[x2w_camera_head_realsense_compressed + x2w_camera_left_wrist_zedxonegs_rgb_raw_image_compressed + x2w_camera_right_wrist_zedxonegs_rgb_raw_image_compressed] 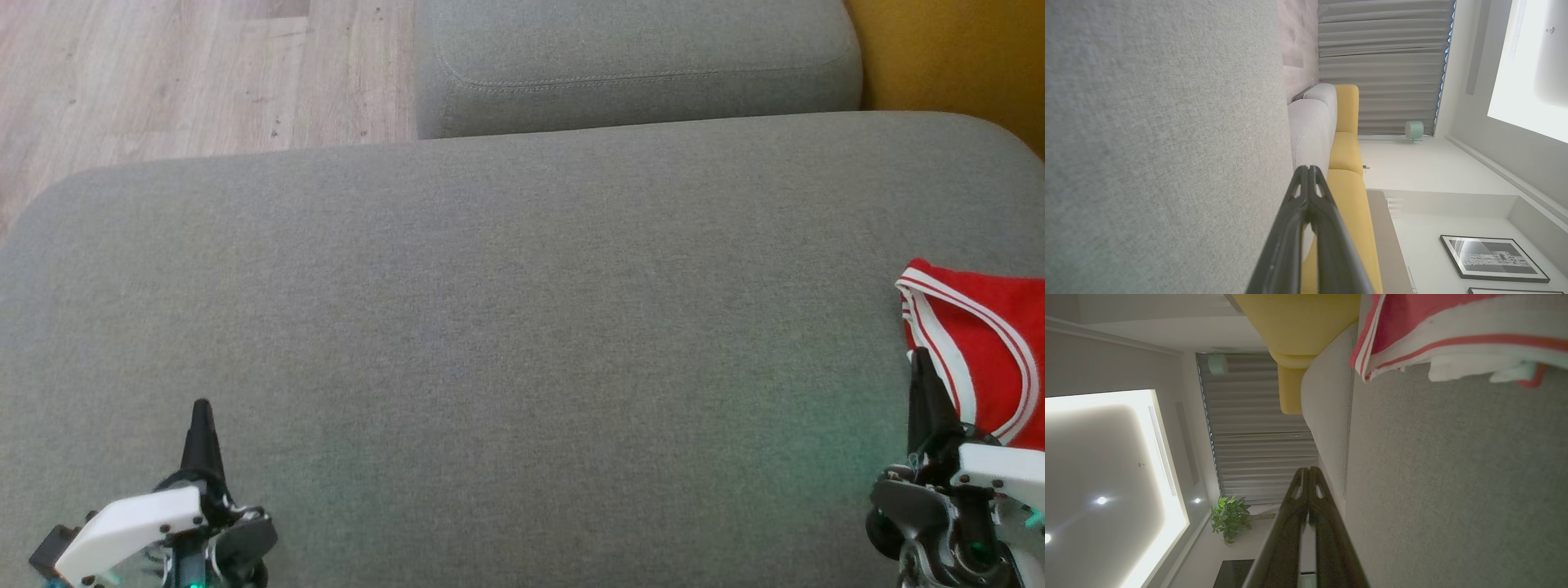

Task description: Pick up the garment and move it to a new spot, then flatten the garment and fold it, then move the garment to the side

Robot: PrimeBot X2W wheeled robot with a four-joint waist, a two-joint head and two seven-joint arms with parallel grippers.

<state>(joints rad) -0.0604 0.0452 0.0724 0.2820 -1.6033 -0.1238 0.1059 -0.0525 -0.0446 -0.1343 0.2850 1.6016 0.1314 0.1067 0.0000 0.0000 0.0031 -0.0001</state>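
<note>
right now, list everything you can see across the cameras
red garment with white striped trim: one, red and white, right edge of large cushion
large grey fabric seat cushion: one, grey, nearest the robot
smaller grey fabric cushion: one, grey, beyond the large one
yellow upholstered sofa: one, yellow, beside the grey cushions
pale wood plank floor: one, light brown, far left
pleated grey curtain: one, grey, far wall
round mint lamp: one, mint green, by the curtain
black-framed pictures: two, black frames, white wall
leafy potted plant: one, green, near the curtain
left gripper: one, dark jaws shut, lower left
right gripper: one, dark jaws shut, lower right
</note>
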